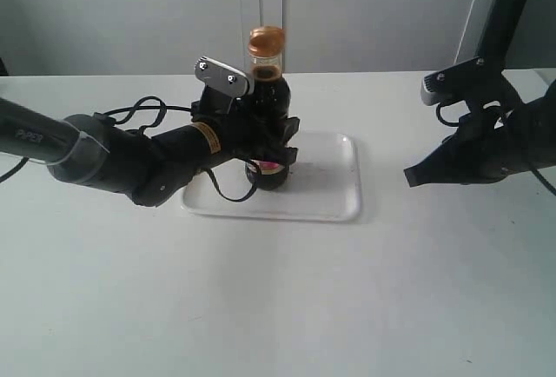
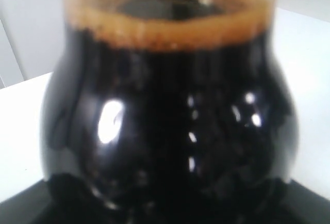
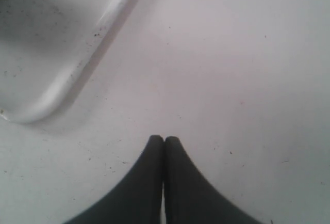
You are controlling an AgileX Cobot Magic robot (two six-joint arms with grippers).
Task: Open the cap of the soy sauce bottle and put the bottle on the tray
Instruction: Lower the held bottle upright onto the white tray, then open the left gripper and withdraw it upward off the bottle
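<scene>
- The soy sauce bottle (image 1: 270,99) is clear and glossy with rounded shoulders and a narrow neck, filled with near-black liquid; in the left wrist view its bulging body (image 2: 170,136) fills the frame, blurred, with bright specular spots and a ring of tan foam at the liquid line.
- Its long axis stands upright, neck toward the top of the exterior view; a patch of pink-red label shows low on the body beneath the gripper.
- The cap (image 1: 266,42) is round, golden-orange plastic, seated on top of the neck; its finer texture is too small to make out.
- The bottle stands over the middle of the tray (image 1: 334,203), a flat white plastic rectangle with rounded corners and a low raised rim; whether its base touches the tray floor is hidden by the gripper; the right wrist view shows one rounded corner (image 3: 77,79), speckled with fine dark marks.
- The left gripper (image 1: 265,138), matte black, is clamped around the bottle's body from the left side.
- The right gripper (image 3: 164,140) has its smooth black tapered fingers pressed together, holding nothing; it hovers over the white table (image 1: 278,307), right of the tray and apart from it.
</scene>
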